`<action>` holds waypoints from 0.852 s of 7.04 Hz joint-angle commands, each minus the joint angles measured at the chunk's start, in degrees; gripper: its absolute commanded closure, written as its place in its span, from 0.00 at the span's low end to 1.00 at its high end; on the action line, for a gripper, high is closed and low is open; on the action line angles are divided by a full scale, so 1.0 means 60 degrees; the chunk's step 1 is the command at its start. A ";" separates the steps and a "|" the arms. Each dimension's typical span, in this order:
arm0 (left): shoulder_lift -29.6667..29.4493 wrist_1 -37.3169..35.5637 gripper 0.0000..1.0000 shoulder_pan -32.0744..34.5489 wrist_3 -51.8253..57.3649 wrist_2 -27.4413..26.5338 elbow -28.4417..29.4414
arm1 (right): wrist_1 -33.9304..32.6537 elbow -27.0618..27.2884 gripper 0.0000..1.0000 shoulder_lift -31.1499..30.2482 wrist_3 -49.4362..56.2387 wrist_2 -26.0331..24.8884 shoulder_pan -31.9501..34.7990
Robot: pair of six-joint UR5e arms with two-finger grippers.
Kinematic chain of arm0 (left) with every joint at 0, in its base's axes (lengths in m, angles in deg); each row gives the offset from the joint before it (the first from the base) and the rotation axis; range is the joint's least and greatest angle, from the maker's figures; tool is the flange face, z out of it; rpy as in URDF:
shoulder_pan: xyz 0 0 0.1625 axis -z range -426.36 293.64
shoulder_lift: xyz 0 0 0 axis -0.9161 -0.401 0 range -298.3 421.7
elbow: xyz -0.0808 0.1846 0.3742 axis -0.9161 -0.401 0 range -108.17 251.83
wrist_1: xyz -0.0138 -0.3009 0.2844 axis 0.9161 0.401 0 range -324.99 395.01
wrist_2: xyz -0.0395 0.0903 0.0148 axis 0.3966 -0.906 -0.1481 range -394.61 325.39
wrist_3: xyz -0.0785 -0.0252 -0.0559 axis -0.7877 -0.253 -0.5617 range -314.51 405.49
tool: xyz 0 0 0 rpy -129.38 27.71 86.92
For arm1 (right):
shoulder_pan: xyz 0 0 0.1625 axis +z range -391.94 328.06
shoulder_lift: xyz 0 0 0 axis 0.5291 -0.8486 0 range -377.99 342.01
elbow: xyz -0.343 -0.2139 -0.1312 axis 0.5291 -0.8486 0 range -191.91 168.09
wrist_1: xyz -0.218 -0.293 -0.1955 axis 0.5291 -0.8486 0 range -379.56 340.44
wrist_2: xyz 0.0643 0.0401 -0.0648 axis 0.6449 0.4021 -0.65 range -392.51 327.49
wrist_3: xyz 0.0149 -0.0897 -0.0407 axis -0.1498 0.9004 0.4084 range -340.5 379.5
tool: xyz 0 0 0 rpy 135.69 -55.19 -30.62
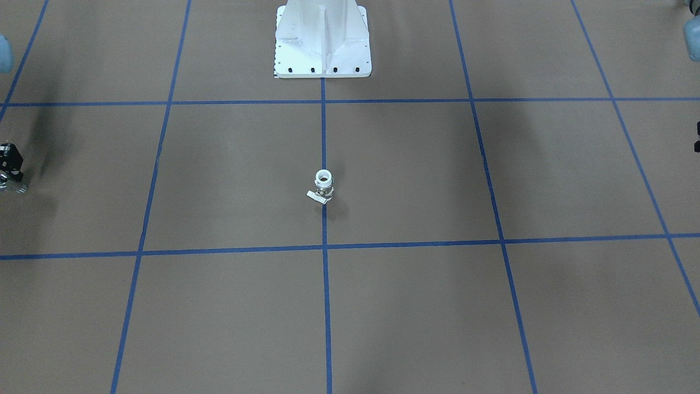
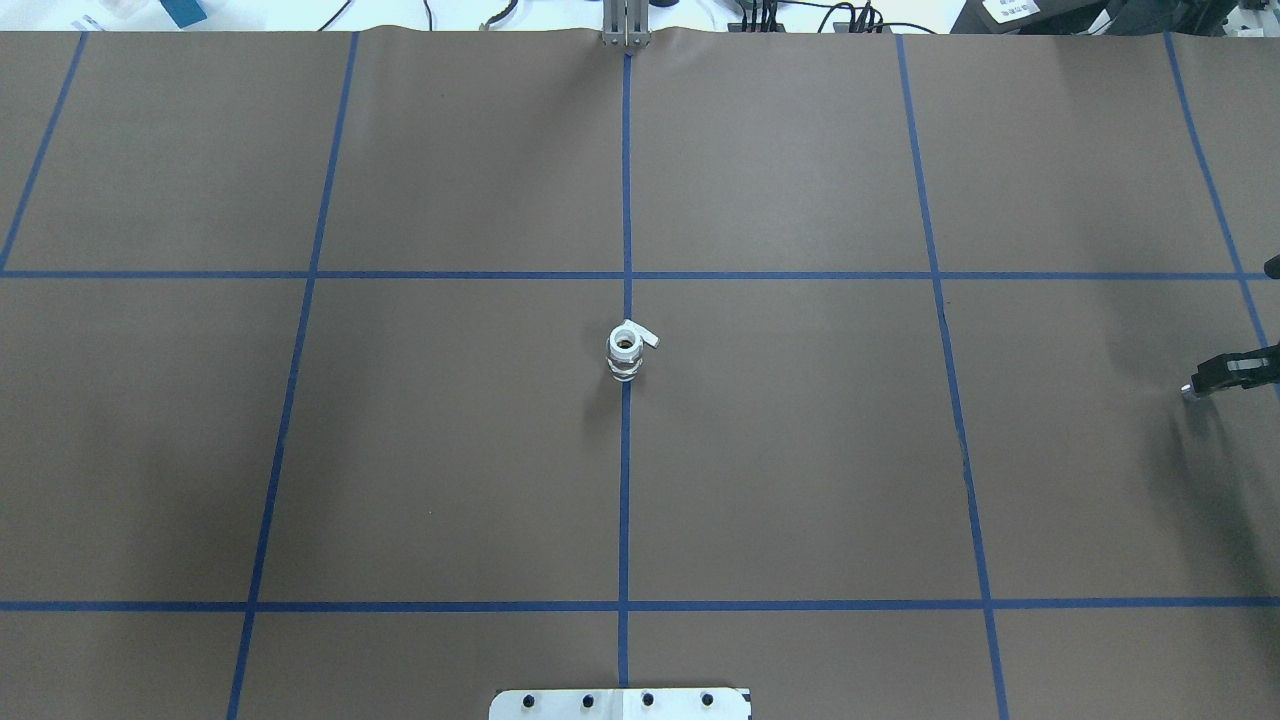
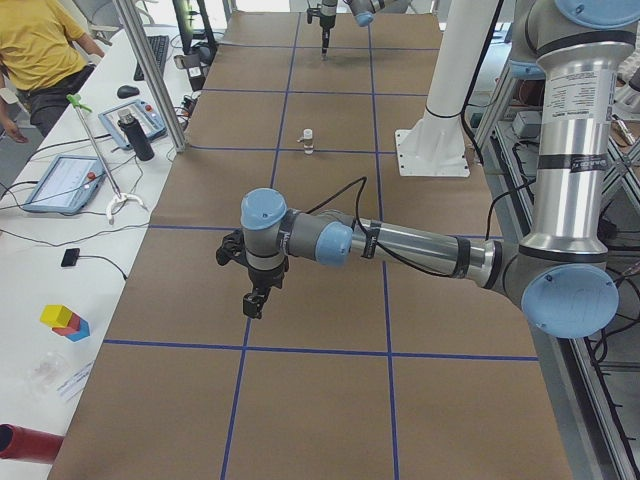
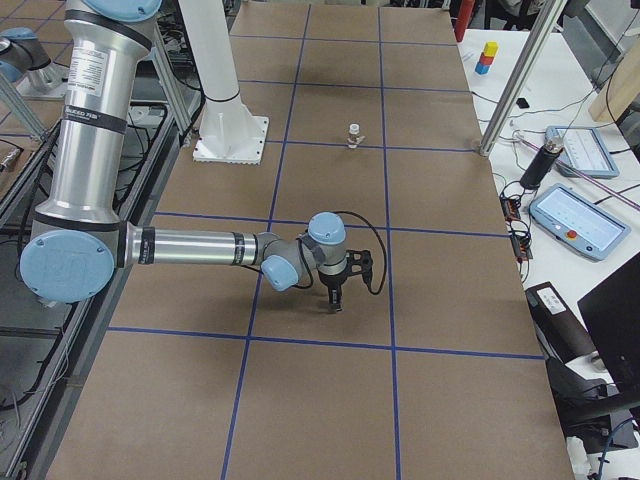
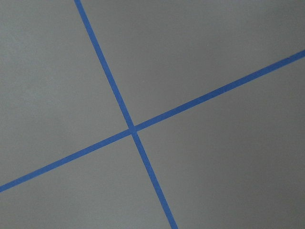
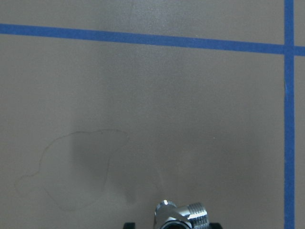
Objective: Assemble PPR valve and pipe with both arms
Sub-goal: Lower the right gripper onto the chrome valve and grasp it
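The white PPR valve [image 1: 324,186] stands upright on the centre tape line in mid table, its lever to one side; it also shows in the overhead view [image 2: 625,355]. My right gripper [image 2: 1203,384] is far out at the table's right side, low over the paper, closing on the silver pipe [image 6: 180,215]. In the front view this gripper [image 1: 11,176] is at the left edge. My left gripper [image 3: 254,303] hangs over the table far to the valve's other side. Its jaws show clearly in no view, so I cannot tell their state.
The white pedestal base [image 1: 322,41] stands at the robot's edge of the table. Blue tape lines divide the brown paper. Tablets [image 3: 60,182], a black bottle [image 3: 138,138] and a person in yellow [image 3: 35,40] are along the operators' side.
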 commanded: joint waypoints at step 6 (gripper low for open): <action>0.0014 -0.0029 0.00 0.0000 -0.0147 0.0000 0.0099 | -0.0128 0.0213 1.00 0.0425 0.0020 0.0106 0.0001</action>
